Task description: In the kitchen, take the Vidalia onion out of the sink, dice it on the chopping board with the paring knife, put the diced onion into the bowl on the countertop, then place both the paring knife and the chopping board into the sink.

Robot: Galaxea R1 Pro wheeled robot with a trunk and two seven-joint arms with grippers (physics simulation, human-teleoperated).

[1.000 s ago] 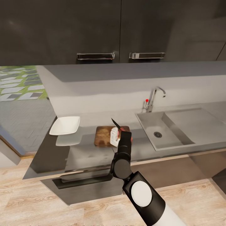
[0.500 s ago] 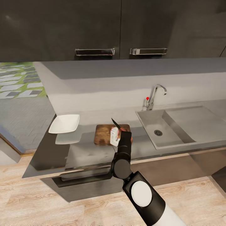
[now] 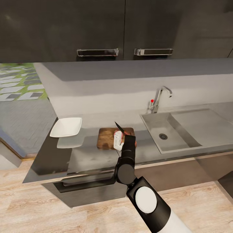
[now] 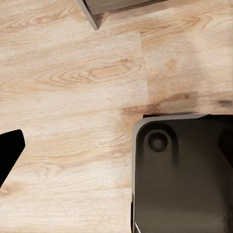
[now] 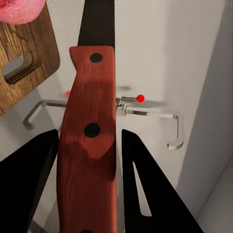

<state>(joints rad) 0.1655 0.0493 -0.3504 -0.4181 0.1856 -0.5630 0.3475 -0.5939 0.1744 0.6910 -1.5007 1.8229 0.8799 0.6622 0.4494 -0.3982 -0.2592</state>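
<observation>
— What is the room like, biggest things first?

— Dark upper cabinets (image 3: 97, 29) run along the top, with a pale wood floor (image 3: 48, 210) below. The glossy grey countertop (image 3: 87, 155) spans the middle, and the sink (image 3: 181, 127) is sunk into it at about 3 o'clock from the chopping board (image 3: 106, 138). Its chrome tap (image 3: 159, 98) stands at the basin's 11 o'clock corner. The white bowl (image 3: 67, 127) sits well apart from the board, at its 9 o'clock.

— And the onion?

— The Vidalia onion (image 5: 19, 9) lies on the board, mostly cut off by the edge of the right wrist view; in the head view the arm covers most of it.

— The hands?

— The right gripper (image 5: 87, 145) is clamped on the red-brown handle of the paring knife (image 5: 90, 131), blade pointing up and away over the board. The left gripper (image 4: 7, 150) shows as a dark sliver above the floor; its state can't be told.

— Any writing?

— None I can read.
</observation>
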